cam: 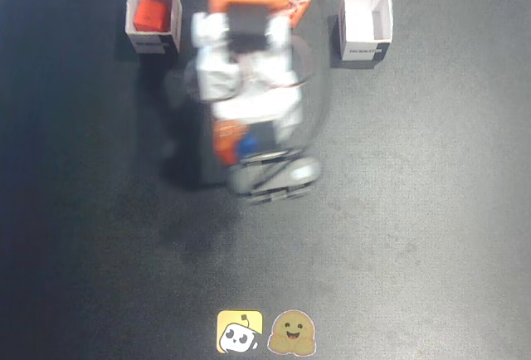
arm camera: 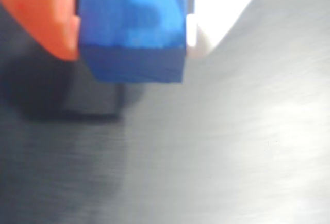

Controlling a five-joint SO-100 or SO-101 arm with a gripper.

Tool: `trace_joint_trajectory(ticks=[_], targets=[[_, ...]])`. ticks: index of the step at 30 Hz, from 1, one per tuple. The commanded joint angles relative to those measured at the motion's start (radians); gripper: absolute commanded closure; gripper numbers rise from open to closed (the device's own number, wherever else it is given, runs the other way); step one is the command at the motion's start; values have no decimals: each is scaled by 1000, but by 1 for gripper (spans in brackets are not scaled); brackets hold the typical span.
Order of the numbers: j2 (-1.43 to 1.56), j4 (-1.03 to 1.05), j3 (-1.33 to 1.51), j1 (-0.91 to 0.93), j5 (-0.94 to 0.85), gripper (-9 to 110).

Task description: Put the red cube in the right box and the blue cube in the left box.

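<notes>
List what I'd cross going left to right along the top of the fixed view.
White cardboard box holding the small red cube → orange-and-white robot arm → empty white cardboard box.

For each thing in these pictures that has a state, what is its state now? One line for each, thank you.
Red cube: lying inside the box at the left of the fixed view.
Left box: open, holds the red cube.
Right box: open, nothing seen in it.
Blue cube: held between the fingers, off the table.
Gripper: shut on the blue cube.
</notes>
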Motion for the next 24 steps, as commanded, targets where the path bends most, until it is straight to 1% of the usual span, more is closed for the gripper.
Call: trace_joint_trajectory(ticks=[1, 7, 15, 24], targets=[[55, 32, -8, -98, 37, 93], [58, 84, -8, -273, 92, 93], [100, 89, 51, -514, 202, 93], [213, -11, 252, -699, 262, 92]])
